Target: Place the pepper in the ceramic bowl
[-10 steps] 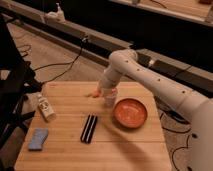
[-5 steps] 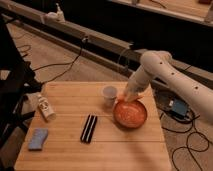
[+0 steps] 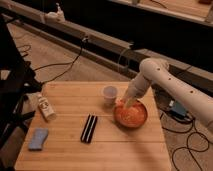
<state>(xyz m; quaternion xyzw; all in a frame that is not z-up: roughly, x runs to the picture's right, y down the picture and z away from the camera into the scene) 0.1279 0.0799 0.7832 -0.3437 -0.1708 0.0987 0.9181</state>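
Observation:
The ceramic bowl (image 3: 132,115), orange-red and speckled inside, sits on the wooden table (image 3: 65,95) at the right. My gripper (image 3: 125,103) hangs at the end of the white arm (image 3: 165,80), low over the bowl's left inner rim. The pepper does not show as a separate thing: I cannot make it out against the gripper tip and the orange bowl.
A small translucent white cup (image 3: 109,93) stands just left of the bowl, close to the gripper. A black ribbed bar (image 3: 89,128) lies mid-table. A small bottle (image 3: 46,107) and a blue sponge (image 3: 38,139) are at the left. Cables lie on the floor around the table.
The arm has swung right, from beside the cup to over the bowl, and the gripper has lowered toward the bowl's left side.

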